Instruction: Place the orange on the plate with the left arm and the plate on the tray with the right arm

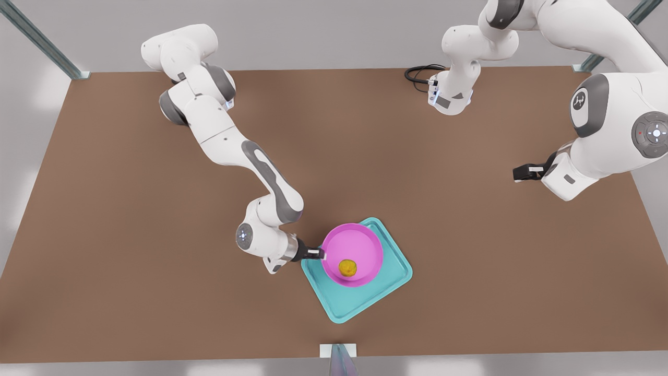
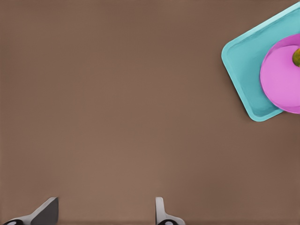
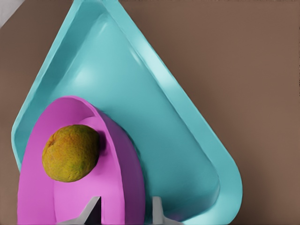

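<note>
Gripping the plate (image 1: pixel 352 254) rim with the right hand (image 1: pixel 319 254) over the tray (image 1: pixel 389 287), orange (image 1: pixel 347 268) on board, ready for lowering flat then letting go; left hand (image 1: pixel 516 173) waiting spread above bare tabletop (image 1: pixel 130 209).

Brown table (image 1: pixel 156 261), grey metal frame posts (image 1: pixel 47 44) (at corners), black cable (image 1: pixel 417 73)
</note>
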